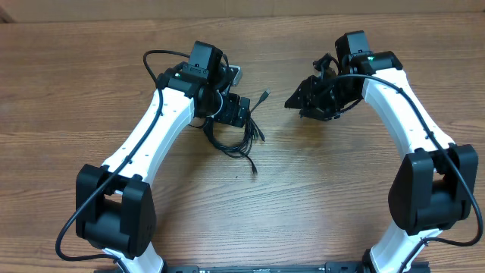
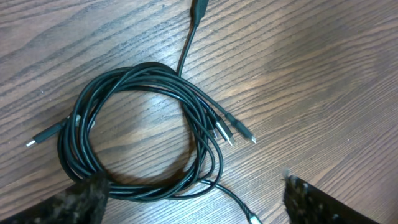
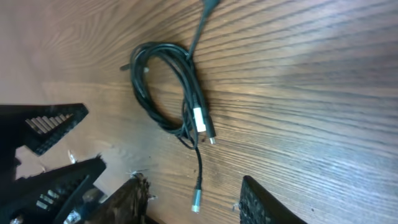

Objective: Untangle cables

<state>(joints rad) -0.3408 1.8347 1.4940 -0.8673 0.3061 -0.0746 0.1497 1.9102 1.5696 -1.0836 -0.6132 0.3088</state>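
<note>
Fingers [image 2: 81,202] of the left claw [image 2: 193,186] fill both bottom corners of its wrist view, spread wide with nothing pinched. The cables [image 2: 140,74] lie coiled on the counter [image 2: 323,74] right there, and the left finger overlaps the coil's lower edge, but held well above it, not touching. That close view gives what overhead cannot: several black loops in a near-round ring, one cord shooting straight up to a black plug [image 2: 198,9], silver tips [image 2: 227,134] fanning down to the right, another tip poking out left. Overhead, the cables [image 1: 241,140] are just a small dark tangle half under the left claw [image 1: 227,114], loose ends trailing toward the robot's side, and the right claw [image 1: 303,98] sits well apart. In the right wrist view the right claw [image 3: 193,186] is also parted and empty. The cables [image 3: 185,84] show as a long oval running top-left to bottom-right, a tail dropping to a silver tip between the fingers. Pale patch [image 3: 200,118] on one plug, too small to read.
</note>
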